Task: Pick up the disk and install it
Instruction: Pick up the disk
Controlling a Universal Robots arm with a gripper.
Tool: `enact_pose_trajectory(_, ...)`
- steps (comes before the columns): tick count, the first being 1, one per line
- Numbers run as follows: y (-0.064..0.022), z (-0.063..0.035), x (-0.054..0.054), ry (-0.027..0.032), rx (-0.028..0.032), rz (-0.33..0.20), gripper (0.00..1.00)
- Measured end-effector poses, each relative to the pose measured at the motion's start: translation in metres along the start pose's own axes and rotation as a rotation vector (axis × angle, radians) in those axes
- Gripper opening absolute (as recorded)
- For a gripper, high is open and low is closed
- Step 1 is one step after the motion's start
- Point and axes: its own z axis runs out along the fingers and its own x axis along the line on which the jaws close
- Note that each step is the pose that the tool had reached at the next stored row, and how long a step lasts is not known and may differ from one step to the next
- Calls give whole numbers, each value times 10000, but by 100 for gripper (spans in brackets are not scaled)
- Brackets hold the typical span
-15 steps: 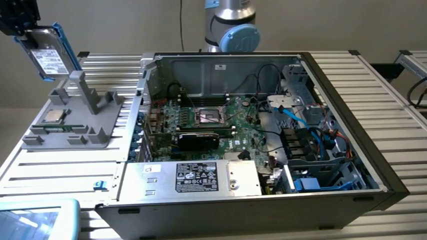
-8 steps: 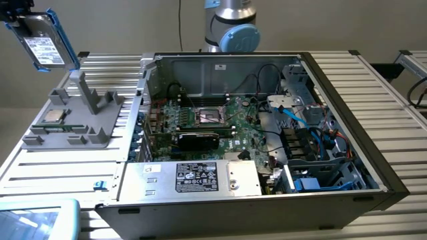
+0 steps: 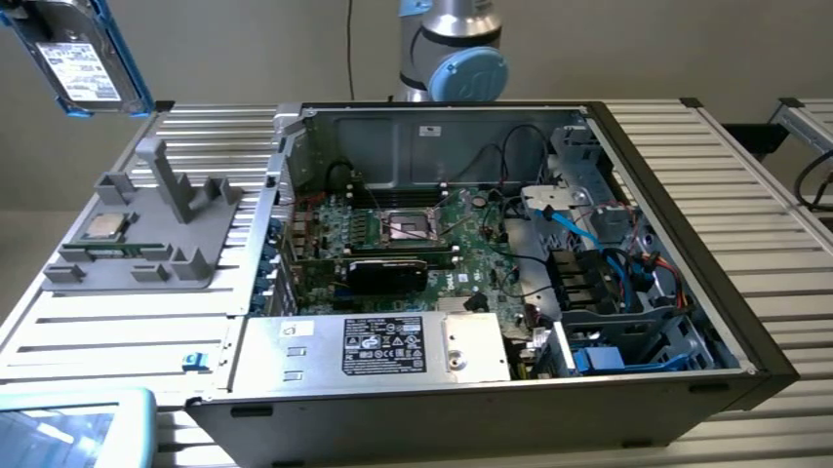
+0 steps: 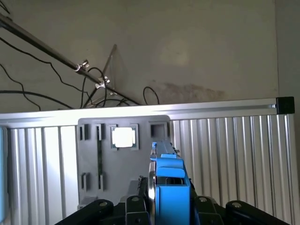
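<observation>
The disk (image 3: 85, 68), silver-grey with a white barcode label and blue rails, hangs in the air high at the exterior view's left, above the far corner of the slatted table and well away from the open computer case (image 3: 709, 244). In the wrist view the disk (image 4: 169, 180) appears edge-on, its blue rail running between the black arms of my gripper (image 4: 168, 208), which is shut on it. Past the disk lies the grey holder (image 4: 93, 159).
The grey holder (image 3: 143, 234) carries a small square CPU chip (image 3: 107, 226). Inside the case are the motherboard (image 3: 404, 234), a silver box with a black label (image 3: 377, 346) and a blue-railed bay (image 3: 625, 341). The arm's base (image 3: 450, 54) stands behind the case. Cables (image 4: 93, 93) hang beyond the table.
</observation>
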Motion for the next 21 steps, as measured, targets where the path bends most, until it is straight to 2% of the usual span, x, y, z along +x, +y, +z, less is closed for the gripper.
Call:
enact_pose_trajectory(5, -117, -227, -9, 0, 1, 0, 37)
enact_pose_trajectory(11, -297, -489, -22, 0, 0, 0, 37)
enact_pose_trajectory(14, -409, -577, -24, -12, 0, 0, 37)
enact_pose_trajectory(21, -680, -730, -1, -89, -9, -2, 37)
